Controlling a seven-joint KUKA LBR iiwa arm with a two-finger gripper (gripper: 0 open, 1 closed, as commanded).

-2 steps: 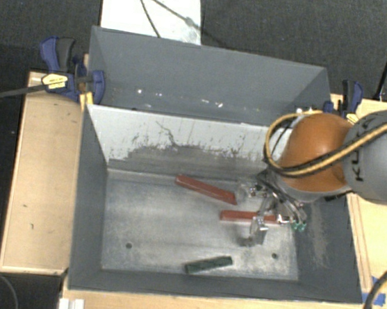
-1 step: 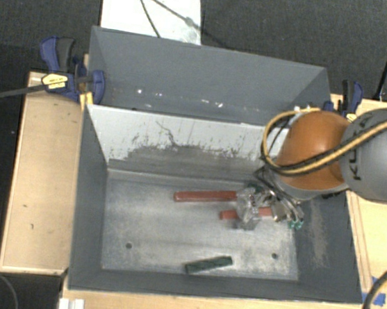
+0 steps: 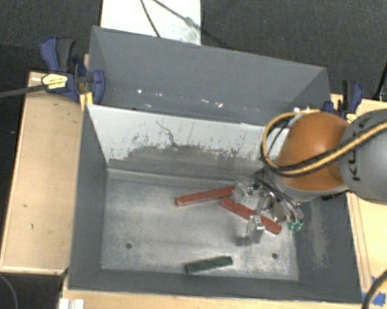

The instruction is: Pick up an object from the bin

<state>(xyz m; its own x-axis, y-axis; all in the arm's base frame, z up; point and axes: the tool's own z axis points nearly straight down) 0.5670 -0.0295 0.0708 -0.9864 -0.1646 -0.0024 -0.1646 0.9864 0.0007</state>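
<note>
Nearest to us, close to the near wall of the grey bin (image 3: 90, 194) and a little right of its middle, we see a dark green flat bar (image 3: 209, 264). It lies flat on the floor, slightly slanted, with its right end a touch farther than its left. It sits alone, well apart from the other things.

Farther in, on the right part of the floor, the pincer (image 3: 256, 229) is down low, just above the metal. We cannot tell whether it is open or closed, as its metal parts and the wrist above blur together there. Right under it lies a short red bar (image 3: 237, 208), slanting from far-left to near-right. The bar's left half shows clear of the pincer, and a small piece of its right end shows past the pincer. We cannot tell whether the pincer grips this bar or only hangs over it.

Just left of it, a reddish-brown stick (image 3: 202, 197) lies on the floor near the foot of the far wall. Its right end is touching or nearly touching the red bar's left end, and together they form a shallow angle.

Farther and to the right, we see the orange cover (image 3: 309, 154) on the wrist, with cables (image 3: 296, 171) looped around it, and the grey arm (image 3: 385, 163) reaching in from the right.
</note>
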